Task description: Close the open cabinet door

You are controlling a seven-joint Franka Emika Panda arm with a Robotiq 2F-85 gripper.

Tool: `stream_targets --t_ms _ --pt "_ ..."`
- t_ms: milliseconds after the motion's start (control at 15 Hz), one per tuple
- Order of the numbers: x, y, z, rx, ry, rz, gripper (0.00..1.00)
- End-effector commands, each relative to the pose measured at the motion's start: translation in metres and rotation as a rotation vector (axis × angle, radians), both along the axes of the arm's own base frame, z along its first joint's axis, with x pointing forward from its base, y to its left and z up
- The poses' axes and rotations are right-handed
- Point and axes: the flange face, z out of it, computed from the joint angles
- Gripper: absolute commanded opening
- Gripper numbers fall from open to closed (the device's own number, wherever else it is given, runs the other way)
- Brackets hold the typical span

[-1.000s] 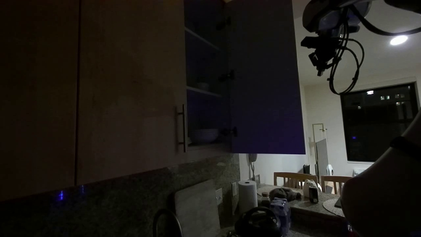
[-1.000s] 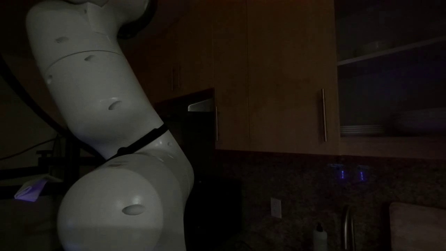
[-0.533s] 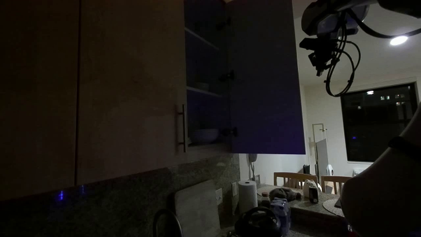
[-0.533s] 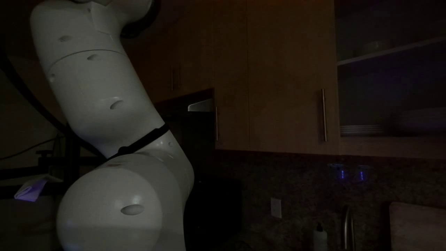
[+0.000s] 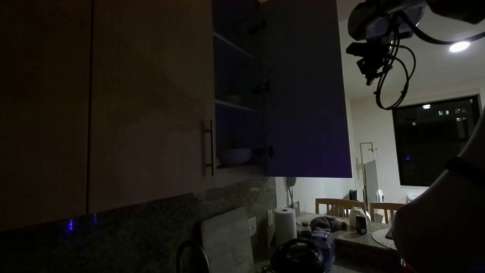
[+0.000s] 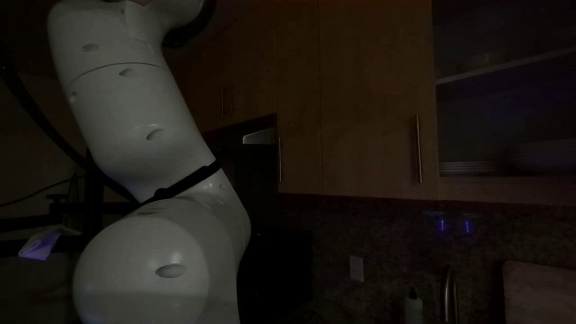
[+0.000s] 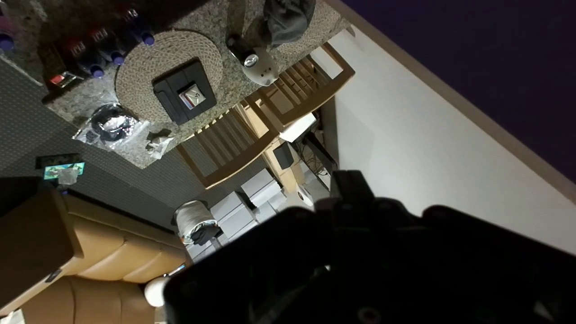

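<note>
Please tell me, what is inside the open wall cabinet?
At the bottom, a bowl and stacked plates; on the shelf above, a small dish, perhaps a bowl. The closed door covers what lies behind it; the upper part is too dark to tell.

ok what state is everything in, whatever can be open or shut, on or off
cabinet door, wide open
matching door beside it, shut
door past that, shut
farther pair of doors, seem shut, dim view
fingers, shut
ceiling light, on
screen, lit
bottles, capped
window, can't tell
</note>
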Motion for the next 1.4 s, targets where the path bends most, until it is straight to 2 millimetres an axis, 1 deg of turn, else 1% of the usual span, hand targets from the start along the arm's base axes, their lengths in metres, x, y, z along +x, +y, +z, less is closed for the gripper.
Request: stream_targets --t_ms 0,200,467,600,733,933,1133,1333 --pt "0.007 -0.029 0.000 -0.014 0.019 -0.008 0.00" --pt "0.026 -0.040 -0.011 -0.008 0.063 0.047 0.00" --pt "0.062 -0.036 -0.019 -0.003 0.099 0.187 0.00" --pt "0.071 -0.035 -0.017 -0.009 0.093 0.233 0.00" --pt "0.075 -0.039 -0.016 -0.006 0.082 0.256 0.00" --pt "0.073 -0.045 -0.016 0.003 0.064 0.279 0.00" --pt "0.071 -0.054 -0.018 0.004 0.048 0.244 0.00" --pt "0.077 -0.059 -0.021 -0.013 0.066 0.229 0.00"
